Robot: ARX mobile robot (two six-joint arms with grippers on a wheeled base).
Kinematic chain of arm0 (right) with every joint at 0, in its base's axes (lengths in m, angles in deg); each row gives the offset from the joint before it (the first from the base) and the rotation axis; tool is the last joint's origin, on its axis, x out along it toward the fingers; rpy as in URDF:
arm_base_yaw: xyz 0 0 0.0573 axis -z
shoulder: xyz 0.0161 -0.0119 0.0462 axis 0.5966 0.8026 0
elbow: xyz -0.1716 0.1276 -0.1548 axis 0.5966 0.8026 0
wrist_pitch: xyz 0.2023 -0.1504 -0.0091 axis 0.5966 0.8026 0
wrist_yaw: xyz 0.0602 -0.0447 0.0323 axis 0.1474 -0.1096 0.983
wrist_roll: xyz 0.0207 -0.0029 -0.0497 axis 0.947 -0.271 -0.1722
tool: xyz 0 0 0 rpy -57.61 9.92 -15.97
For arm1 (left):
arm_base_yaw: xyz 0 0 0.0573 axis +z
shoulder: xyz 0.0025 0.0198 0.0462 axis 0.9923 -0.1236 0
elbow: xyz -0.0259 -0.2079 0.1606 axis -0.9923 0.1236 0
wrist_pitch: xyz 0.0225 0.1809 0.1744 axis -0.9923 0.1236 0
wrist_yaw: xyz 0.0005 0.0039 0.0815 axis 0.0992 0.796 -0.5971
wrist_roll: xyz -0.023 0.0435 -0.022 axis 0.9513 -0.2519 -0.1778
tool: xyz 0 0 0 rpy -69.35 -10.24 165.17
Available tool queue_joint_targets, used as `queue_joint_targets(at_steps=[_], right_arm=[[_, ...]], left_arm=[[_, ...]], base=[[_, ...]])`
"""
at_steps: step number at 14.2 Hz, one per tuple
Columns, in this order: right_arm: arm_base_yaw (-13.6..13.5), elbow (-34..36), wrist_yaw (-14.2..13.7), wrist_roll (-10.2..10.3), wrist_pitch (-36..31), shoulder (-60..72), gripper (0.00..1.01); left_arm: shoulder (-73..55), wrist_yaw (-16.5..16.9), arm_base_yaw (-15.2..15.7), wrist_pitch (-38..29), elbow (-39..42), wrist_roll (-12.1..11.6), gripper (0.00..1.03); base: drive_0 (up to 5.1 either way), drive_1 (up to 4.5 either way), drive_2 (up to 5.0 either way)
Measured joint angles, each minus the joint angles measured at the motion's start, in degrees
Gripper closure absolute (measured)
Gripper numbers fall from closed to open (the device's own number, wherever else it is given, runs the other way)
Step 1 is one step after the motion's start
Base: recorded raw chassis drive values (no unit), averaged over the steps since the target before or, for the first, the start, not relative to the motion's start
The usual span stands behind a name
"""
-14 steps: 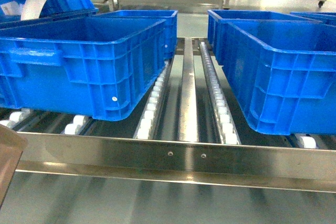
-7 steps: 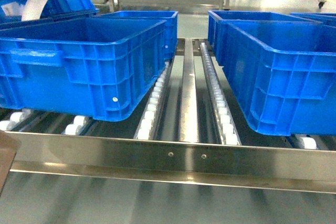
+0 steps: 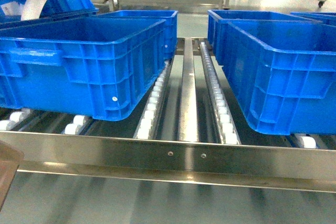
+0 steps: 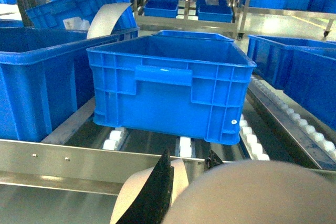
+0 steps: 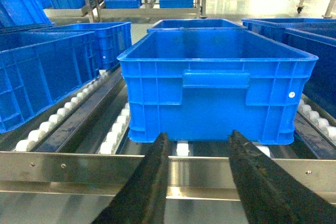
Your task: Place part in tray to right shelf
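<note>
My left gripper (image 4: pixel 189 157) is shut on the beige tray (image 4: pixel 252 195). A strip of the tray sits between its black fingers (image 4: pixel 157 187), and the tray's blurred body fills the lower right of the left wrist view. One tray corner (image 3: pixel 8 169) shows at the head view's bottom left, below the right shelf's steel front rail (image 3: pixel 184 156). My right gripper (image 5: pixel 198 139) stands open with nothing between its fingers, just in front of the rail (image 5: pixel 63 166). The part is out of view. Neither gripper shows in the head view.
Large blue crates stand on the roller lanes: one on the left (image 3: pixel 84 61), one on the right (image 3: pixel 283 72). Two roller lanes (image 3: pixel 215 98) and a steel strip run between them. A crate (image 4: pixel 168 82) faces the left gripper, another (image 5: pixel 215 87) the right.
The tray corner at the head view's bottom left has sunk a little lower below the rail. Shelf and crates have not moved.
</note>
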Motion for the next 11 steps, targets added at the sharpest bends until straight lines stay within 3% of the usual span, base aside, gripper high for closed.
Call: queue_joint_targets(at_steps=[3,4,11], right_arm=[[0.00,0.00,0.00,0.00,-0.02,0.00,0.10],[0.00,0.00,0.02,0.11,-0.02,0.00,0.02],[0.00,0.00,0.00,0.13,-0.02,0.00,0.03]], left_arm=[[0.00,0.02,0.00,0.00,0.00,0.00,0.90],[0.00,0.02,0.00,0.00,0.00,0.00,0.90],[0.00,0.02,0.00,0.00,0.00,0.00,0.90]], base=[[0.0,0.00,0.0],[0.0,0.00,0.0],[0.0,0.00,0.0]])
